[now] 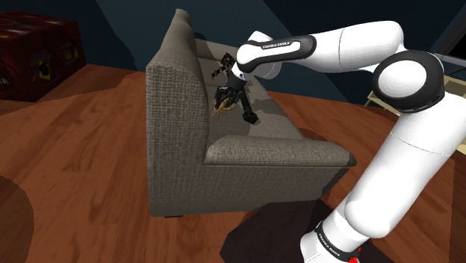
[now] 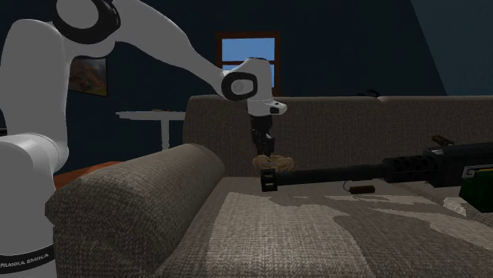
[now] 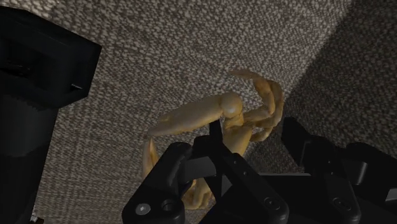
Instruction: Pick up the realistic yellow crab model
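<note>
The yellow-tan crab model [image 3: 230, 114] lies on the grey sofa seat [image 1: 261, 127], close to the backrest. My black gripper [image 3: 254, 130] is down over it, its fingers apart. One fingertip [image 3: 216, 135] is against the crab's body and the other [image 3: 294, 130] stands a little off its curled legs. In the shoulder view the gripper [image 1: 228, 97] points down at the crab [image 1: 222, 111] beside the backrest. In the second exterior view the gripper [image 2: 265, 148] hangs just above the crab [image 2: 276, 163].
A long black gun-like object [image 2: 355, 172] lies across the seat next to the crab, its barrel end [image 1: 249, 113] by the gripper. The sofa backrest [image 1: 175, 97] rises right behind. A dark block [image 3: 38, 63] sits beside the crab. A small dark piece [image 2: 362, 189] lies on the cushion.
</note>
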Available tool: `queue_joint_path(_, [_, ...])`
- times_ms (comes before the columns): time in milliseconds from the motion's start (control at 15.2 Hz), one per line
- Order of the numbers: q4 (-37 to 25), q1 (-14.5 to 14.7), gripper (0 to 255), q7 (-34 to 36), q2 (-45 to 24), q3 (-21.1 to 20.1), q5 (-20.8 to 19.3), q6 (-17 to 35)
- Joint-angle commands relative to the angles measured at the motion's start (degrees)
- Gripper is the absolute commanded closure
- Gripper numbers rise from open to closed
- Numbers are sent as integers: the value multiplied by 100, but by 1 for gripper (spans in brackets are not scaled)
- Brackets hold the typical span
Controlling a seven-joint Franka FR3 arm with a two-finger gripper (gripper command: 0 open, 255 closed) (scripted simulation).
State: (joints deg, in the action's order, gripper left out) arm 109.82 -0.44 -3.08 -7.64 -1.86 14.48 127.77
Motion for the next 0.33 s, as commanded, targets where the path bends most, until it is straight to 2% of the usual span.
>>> queue_joint_path(0, [-128, -1, 255, 42, 24, 4, -26, -148])
queue_joint_path(264, [-235, -3, 255, 79, 70, 9, -49, -298])
